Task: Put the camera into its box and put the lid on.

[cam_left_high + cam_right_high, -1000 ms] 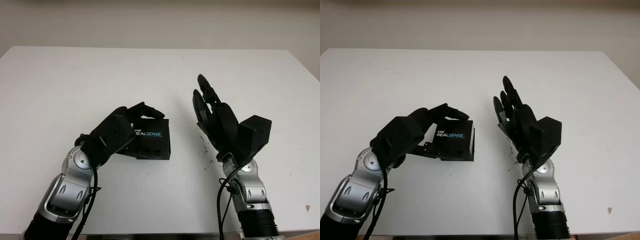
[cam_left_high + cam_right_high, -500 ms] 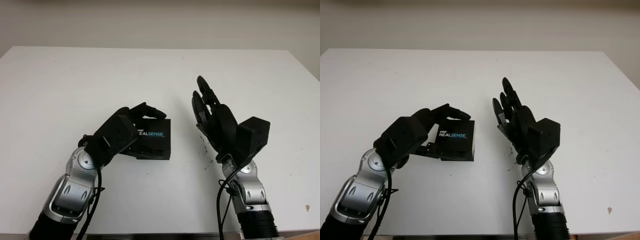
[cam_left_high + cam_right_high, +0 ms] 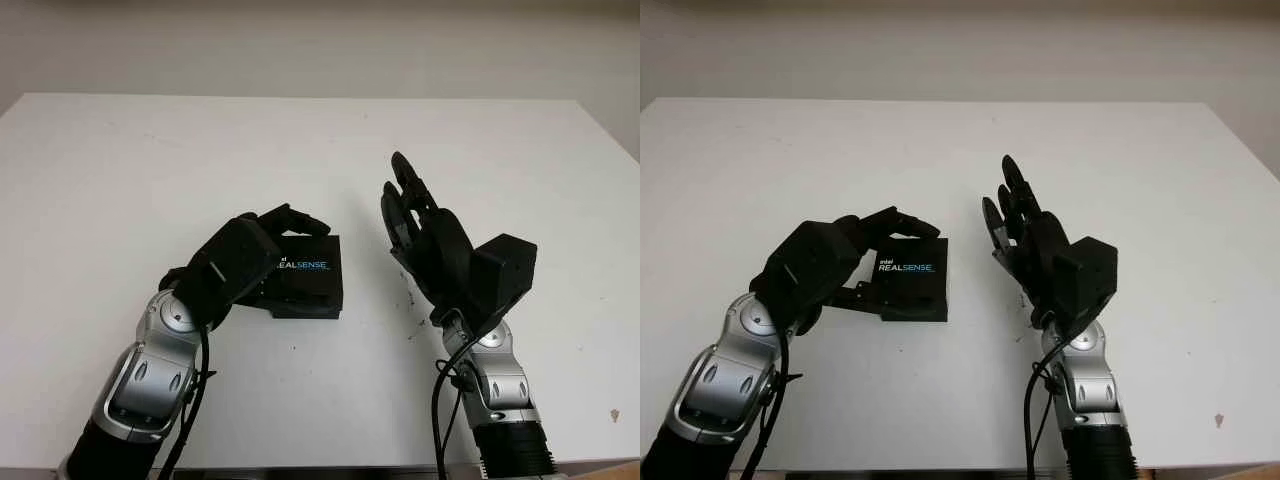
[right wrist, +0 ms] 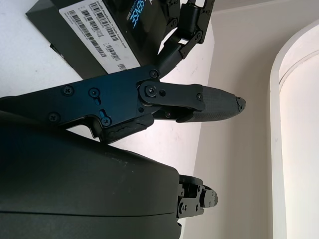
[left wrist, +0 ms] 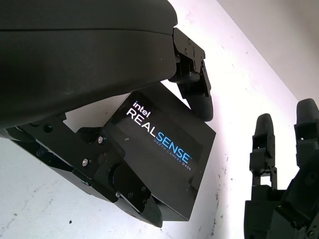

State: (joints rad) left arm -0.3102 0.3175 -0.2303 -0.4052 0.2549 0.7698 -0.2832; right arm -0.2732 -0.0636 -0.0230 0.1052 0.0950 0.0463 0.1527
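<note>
- The left hand (image 3: 255, 262) clasps the black Intel RealSense box (image 3: 307, 279) on the white table (image 3: 150, 160), fingers (image 5: 197, 94) curled over the far edge of its lid (image 5: 164, 144) and another digit hooked under the near corner, as the left wrist view shows.
- Compared with a second ago, the box lies much the same on the table, and the left hand and forearm have barely moved.
- The lid looks seated, or very nearly so, on the box; whether it is pressed fully home cannot be told from these pictures.
- The camera itself is presumably already inside the closed box, though this cannot be confirmed.
- The right hand (image 3: 425, 235) holds nothing, open and raised off the table just to the right of the box, palm turned toward it, much where it stood a second ago apart from a slight shift.
- The right wrist view catches the box's barcode label (image 4: 97, 32) on the side facing that hand.
- Judged from the scene, the task looks close to done: what remains is a final press on the lid and release by the left hand.
</note>
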